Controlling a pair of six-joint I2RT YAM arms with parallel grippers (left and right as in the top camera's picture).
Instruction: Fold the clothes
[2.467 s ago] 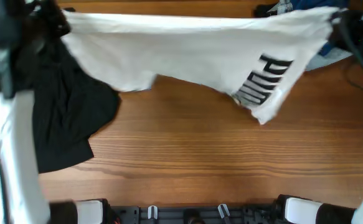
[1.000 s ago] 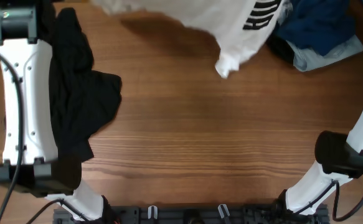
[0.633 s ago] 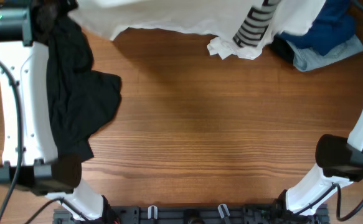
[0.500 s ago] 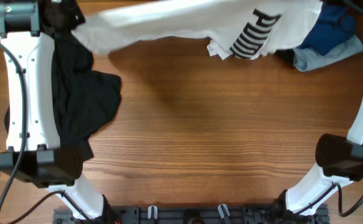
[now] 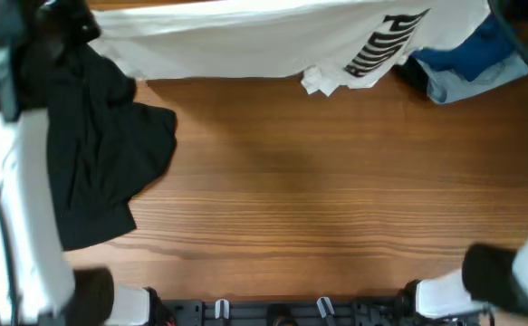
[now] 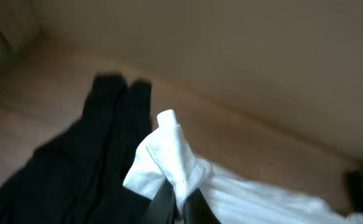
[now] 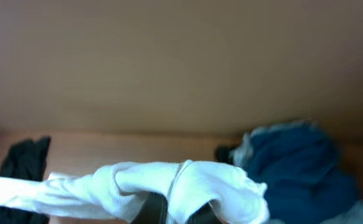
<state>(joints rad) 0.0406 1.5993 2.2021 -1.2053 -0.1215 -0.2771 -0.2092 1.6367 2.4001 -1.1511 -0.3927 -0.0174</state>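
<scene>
The white T-shirt (image 5: 245, 41) hangs stretched across the far edge of the table, its black stripe print (image 5: 383, 45) showing near the right. My left gripper (image 6: 178, 208) is shut on a bunched white corner of the T-shirt (image 6: 172, 146), above the black garment. My right gripper (image 7: 172, 214) is shut on the other bunched end of the T-shirt (image 7: 187, 183). In the overhead view both grippers sit at the top corners, mostly out of frame.
A black garment (image 5: 100, 154) lies crumpled at the left, also in the left wrist view (image 6: 75, 162). A blue garment pile (image 5: 467, 59) lies at the far right, also in the right wrist view (image 7: 293, 162). Bare wood table (image 5: 318, 199) fills the middle.
The shirt swung to the far edge and back, then was pulled taut into a straighter band. Both arms moved with it.
</scene>
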